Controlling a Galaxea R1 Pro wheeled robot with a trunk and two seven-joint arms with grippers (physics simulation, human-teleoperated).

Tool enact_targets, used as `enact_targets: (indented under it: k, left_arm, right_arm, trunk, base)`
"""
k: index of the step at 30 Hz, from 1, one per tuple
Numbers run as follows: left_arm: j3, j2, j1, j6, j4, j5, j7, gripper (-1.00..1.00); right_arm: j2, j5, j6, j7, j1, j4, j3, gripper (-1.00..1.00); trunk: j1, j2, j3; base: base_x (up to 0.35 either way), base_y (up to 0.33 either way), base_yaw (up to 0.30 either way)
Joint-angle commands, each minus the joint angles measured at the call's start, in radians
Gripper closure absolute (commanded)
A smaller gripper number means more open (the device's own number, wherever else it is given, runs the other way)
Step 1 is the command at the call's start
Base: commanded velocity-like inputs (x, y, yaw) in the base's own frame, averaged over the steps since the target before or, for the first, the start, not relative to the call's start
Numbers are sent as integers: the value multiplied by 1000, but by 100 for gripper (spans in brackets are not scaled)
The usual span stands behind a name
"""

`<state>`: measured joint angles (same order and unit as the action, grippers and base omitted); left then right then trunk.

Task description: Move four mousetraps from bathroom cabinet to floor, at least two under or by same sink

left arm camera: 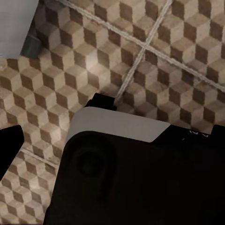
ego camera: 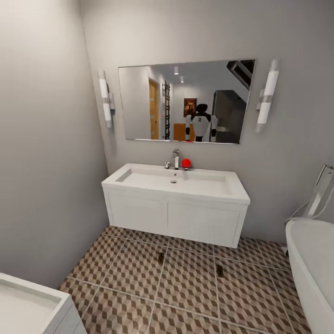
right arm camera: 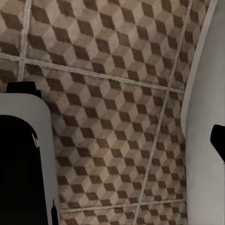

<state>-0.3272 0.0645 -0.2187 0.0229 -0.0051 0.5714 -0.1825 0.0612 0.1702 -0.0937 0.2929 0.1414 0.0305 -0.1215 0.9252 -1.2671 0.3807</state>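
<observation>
The white sink [ego camera: 175,182] with its chrome tap [ego camera: 175,159] sits on a white vanity unit [ego camera: 176,218] against the far wall. On the cube-patterned bathroom floor [ego camera: 185,283] in front of the vanity lie two small dark mousetraps: one [ego camera: 161,258] towards the left, the other [ego camera: 220,271] towards the right. The left wrist view looks down on the tiles, with one black finger [left arm camera: 9,150] at the picture's edge. A black finger [right arm camera: 218,138] also shows at the edge of the right wrist view, beside the white tub wall [right arm camera: 206,93].
A white bathtub [ego camera: 313,269] curves in at the right. A white unit's corner [ego camera: 32,306] stands at the lower left. A mirror [ego camera: 185,102] above the sink reflects the robot and an orange-brown cabinet. A red ball [ego camera: 186,163] rests by the tap.
</observation>
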Motion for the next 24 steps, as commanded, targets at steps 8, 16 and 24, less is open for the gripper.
enact_targets:
  k: [8,16,24]
  left_arm:
    - [-8,1,2,3,0,9,-3,-100]
    - [-10,-2,4,2,2,9,-3,-100]
    - [-11,-1,6,1,2,8,-3,-100]
  right_arm:
    - [0,11,-10,3,1,3,-9,-100]
    - [0,11,-12,3,1,3,-9,-100]
    - [0,10,-13,3,1,3,-9,-100]
  trunk:
    - [0,-1,1]
    - [0,-1,1]
    - [0,-1,1]
  base:
    - [0,0,278]
    - [0,0,279]
    - [0,0,255]
